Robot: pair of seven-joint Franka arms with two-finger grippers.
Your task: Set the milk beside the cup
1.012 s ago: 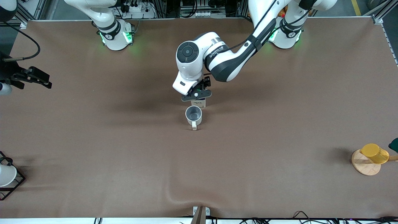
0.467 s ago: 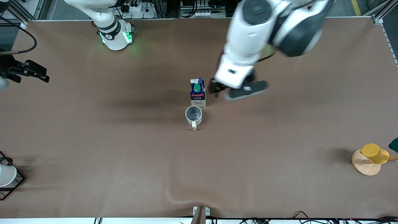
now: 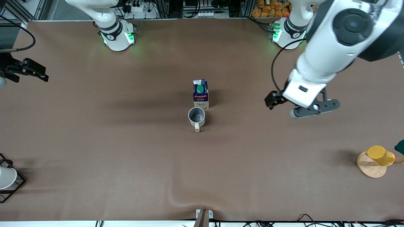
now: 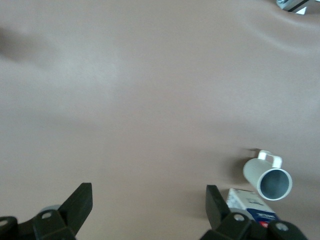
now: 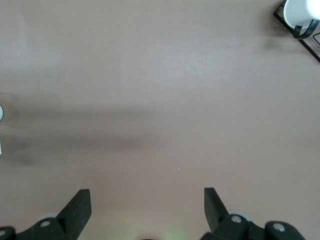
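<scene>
The milk (image 3: 200, 94), a dark-blue carton with a red band and green cap, stands upright mid-table. It is just farther from the front camera than the cup (image 3: 196, 116), a grey-beige mug with its handle toward that camera. I cannot tell whether they touch. My left gripper (image 3: 300, 107) is open and empty in the air, over bare cloth toward the left arm's end. Its wrist view shows the open left gripper (image 4: 147, 207), the cup (image 4: 267, 177) and part of the milk (image 4: 252, 205). My right gripper (image 3: 26, 71) waits at the right arm's end, open and empty (image 5: 146, 207).
A yellow cup (image 3: 380, 155) hangs on a wooden stand (image 3: 370, 169) near the left arm's end. A white cup in a black wire frame (image 3: 6, 178) stands at the right arm's end and shows in the right wrist view (image 5: 300, 11). The cloth has a wrinkle (image 3: 176, 198).
The left gripper let go of the milk, rose and swung toward the left arm's end of the table. The milk now stands uncovered beside the cup. The right gripper shifted only slightly.
</scene>
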